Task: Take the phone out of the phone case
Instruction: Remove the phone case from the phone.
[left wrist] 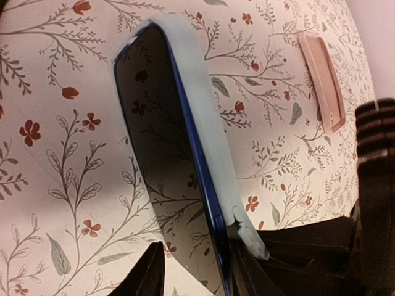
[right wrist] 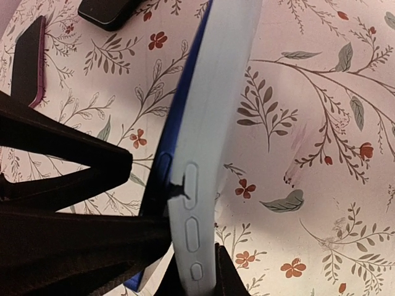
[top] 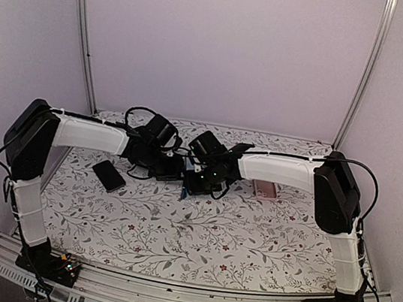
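A: What do your grippers hold?

B: Your left gripper (left wrist: 197, 280) is around the blue phone, which is peeling out of the pale phone case (left wrist: 196, 92) and stood on edge between the fingers. Your right gripper (right wrist: 176, 222) pinches the case from the opposite end.

A: And farther out?

B: A black handset (top: 109, 175) lies outboard of your left gripper, a pink case (top: 265, 189) outboard of your right — both flat on the floral tablecloth (top: 174, 230).

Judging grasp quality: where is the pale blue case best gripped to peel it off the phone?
Probably the case at its long rim by the buttons, coming from the back: the blue phone edge shows along that seam, and it stands on edge.
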`<move>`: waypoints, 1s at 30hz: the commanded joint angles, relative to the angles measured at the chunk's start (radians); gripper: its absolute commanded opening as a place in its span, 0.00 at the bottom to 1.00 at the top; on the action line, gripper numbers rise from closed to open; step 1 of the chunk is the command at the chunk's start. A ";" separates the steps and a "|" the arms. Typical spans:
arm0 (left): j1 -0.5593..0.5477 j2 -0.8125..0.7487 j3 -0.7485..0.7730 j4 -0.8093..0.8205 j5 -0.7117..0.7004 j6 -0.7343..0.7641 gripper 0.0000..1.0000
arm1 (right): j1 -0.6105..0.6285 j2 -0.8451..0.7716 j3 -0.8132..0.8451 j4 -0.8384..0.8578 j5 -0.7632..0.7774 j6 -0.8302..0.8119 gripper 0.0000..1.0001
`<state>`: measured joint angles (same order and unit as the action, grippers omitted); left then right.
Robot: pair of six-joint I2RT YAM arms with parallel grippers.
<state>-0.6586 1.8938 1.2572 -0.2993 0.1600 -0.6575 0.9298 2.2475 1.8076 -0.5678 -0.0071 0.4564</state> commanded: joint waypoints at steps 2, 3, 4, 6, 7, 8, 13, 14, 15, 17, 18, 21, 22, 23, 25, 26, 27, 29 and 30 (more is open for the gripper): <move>0.007 0.011 -0.052 -0.170 -0.116 0.015 0.37 | 0.019 -0.092 0.052 0.101 -0.039 0.004 0.00; 0.004 0.003 -0.052 -0.166 -0.113 0.017 0.37 | 0.019 -0.094 0.053 0.099 -0.044 0.005 0.00; -0.002 -0.004 -0.049 -0.162 -0.113 0.016 0.38 | 0.019 -0.094 0.054 0.096 -0.047 0.006 0.00; -0.009 -0.016 -0.041 -0.158 -0.105 0.015 0.38 | 0.018 -0.093 0.056 0.090 -0.051 0.009 0.00; -0.013 -0.019 -0.034 -0.157 -0.101 0.015 0.38 | 0.019 -0.092 0.057 0.089 -0.051 0.011 0.00; -0.016 -0.020 -0.029 -0.156 -0.096 0.015 0.38 | 0.018 -0.090 0.059 0.086 -0.053 0.013 0.00; -0.030 -0.028 -0.010 -0.152 -0.071 0.005 0.41 | 0.019 -0.086 0.064 0.070 -0.051 0.019 0.00; -0.033 -0.028 -0.007 -0.152 -0.066 0.003 0.42 | 0.018 -0.086 0.064 0.068 -0.050 0.019 0.00; -0.035 -0.026 -0.006 -0.152 -0.064 0.001 0.42 | 0.018 -0.086 0.064 0.070 -0.050 0.020 0.00; -0.039 -0.023 -0.006 -0.148 -0.050 -0.007 0.43 | 0.018 -0.086 0.064 0.067 -0.050 0.021 0.00; -0.042 -0.020 -0.007 -0.147 -0.047 -0.012 0.44 | 0.018 -0.086 0.064 0.068 -0.050 0.021 0.00; -0.050 -0.010 -0.014 -0.145 -0.049 -0.021 0.45 | 0.018 -0.089 0.064 0.068 -0.044 0.023 0.00; -0.052 -0.006 -0.017 -0.145 -0.049 -0.023 0.45 | 0.019 -0.090 0.064 0.066 -0.041 0.023 0.00; -0.052 -0.007 -0.024 -0.138 -0.040 -0.026 0.46 | 0.019 -0.089 0.064 0.064 -0.036 0.024 0.00; -0.052 -0.009 -0.037 -0.125 -0.028 -0.035 0.48 | 0.019 -0.091 0.064 0.062 -0.024 0.022 0.00; -0.052 -0.010 -0.042 -0.121 -0.024 -0.039 0.49 | 0.020 -0.093 0.064 0.062 -0.017 0.021 0.00; -0.052 -0.007 -0.046 -0.118 -0.018 -0.041 0.49 | 0.022 -0.095 0.062 0.061 -0.009 0.021 0.00; -0.050 0.003 -0.048 -0.125 -0.023 -0.042 0.49 | 0.028 -0.100 0.062 0.065 0.001 0.014 0.00; -0.048 0.008 -0.052 -0.129 -0.032 -0.041 0.49 | 0.032 -0.104 0.062 0.065 0.029 0.011 0.00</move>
<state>-0.6937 1.8610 1.2442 -0.3550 0.1421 -0.6952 0.9440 2.2471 1.8076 -0.5922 -0.0422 0.4759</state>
